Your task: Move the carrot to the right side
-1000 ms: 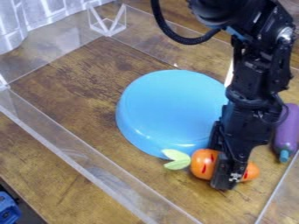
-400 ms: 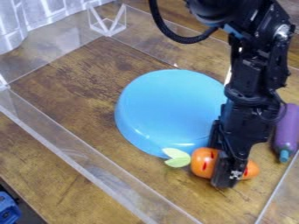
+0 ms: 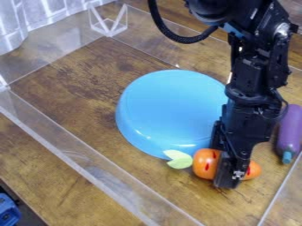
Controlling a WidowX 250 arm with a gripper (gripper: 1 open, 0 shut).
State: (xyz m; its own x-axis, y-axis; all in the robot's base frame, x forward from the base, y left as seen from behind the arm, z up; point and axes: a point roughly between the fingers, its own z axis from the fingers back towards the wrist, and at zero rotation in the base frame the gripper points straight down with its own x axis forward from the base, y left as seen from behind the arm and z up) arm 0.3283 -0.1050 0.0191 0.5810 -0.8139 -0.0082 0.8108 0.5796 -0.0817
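Brown wood-look counter under your arm, clear plastic wall running diagonally along the near left side. Your black pincer is down over the toy carrot, low and right of center in view. Fingers straddle the orange body, covering its middle; orange shows on both sides of them. You look closed in around it, but the far finger's contact is hidden, so can't confirm a firm grip. Carrot lies on its side, pale green leaves pointing left, right at the lower edge of the upside-down-looking blue plate. Purple eggplant toy is just right of your pincer, upright in view, teal end down. Black cable loops off the arm's top. Blue object sits at the bottom-left corner, cut off by the frame.
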